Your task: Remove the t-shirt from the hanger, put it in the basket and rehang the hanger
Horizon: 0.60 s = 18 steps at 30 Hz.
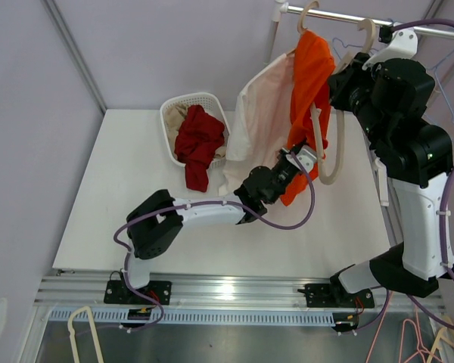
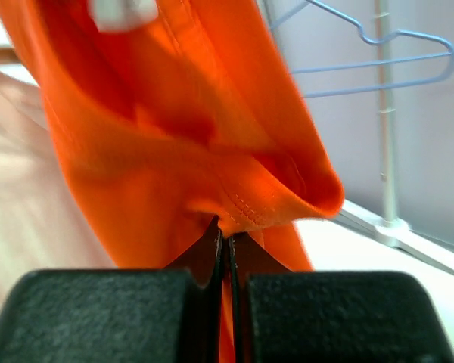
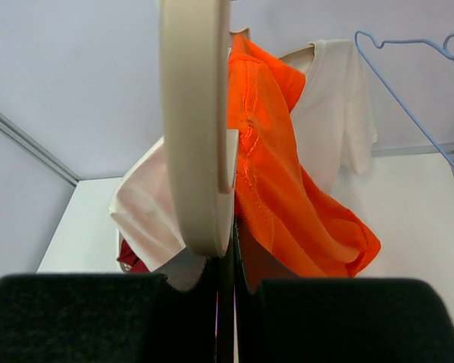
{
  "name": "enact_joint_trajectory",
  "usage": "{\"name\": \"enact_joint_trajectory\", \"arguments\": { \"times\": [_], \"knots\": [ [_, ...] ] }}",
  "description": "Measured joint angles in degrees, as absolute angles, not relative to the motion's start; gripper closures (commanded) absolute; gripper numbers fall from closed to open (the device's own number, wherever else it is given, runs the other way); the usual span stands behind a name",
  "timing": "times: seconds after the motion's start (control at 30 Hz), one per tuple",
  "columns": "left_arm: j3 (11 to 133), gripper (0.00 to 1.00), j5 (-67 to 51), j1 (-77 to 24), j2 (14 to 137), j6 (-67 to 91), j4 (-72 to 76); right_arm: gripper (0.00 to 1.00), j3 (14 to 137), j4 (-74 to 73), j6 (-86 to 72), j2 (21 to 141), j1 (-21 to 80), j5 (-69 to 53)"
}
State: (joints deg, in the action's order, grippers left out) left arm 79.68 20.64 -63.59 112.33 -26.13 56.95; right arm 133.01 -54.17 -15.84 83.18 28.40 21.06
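Orange t-shirt point(image 2: 174, 151) hem pinched by closed fingers of your left gripper point(image 2: 227, 253); your right gripper point(image 3: 225, 281) clamps the cream hanger point(image 3: 197, 151). White basket point(image 1: 183, 99) holds red clothing point(image 1: 198, 140).

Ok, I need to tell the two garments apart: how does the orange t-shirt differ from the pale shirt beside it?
Colour: the orange t-shirt is vivid orange, the pale shirt creamy pink.
Hold: the left gripper pinches the orange t-shirt's hem while the right gripper grips a cream hanger; nothing grips the pale shirt.
Pose: the orange t-shirt hangs bunched and narrow, the pale shirt spreads wide.
Both hang below the rail.
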Motion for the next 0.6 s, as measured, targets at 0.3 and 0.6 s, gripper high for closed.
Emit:
{"name": "enact_joint_trajectory", "arguments": {
  "times": [0.3,0.6],
  "knots": [
    [90.4,0.99,20.7,-55.8,112.1,-24.1,44.0,1.0,133.2,-62.5,-15.9,79.4,28.4,18.0],
    [109.1,0.99,20.4,-49.0,114.2,-19.2,26.2,1.0,132.3,-69.1,-16.5,74.4,28.4,12.2]
  ]
}}
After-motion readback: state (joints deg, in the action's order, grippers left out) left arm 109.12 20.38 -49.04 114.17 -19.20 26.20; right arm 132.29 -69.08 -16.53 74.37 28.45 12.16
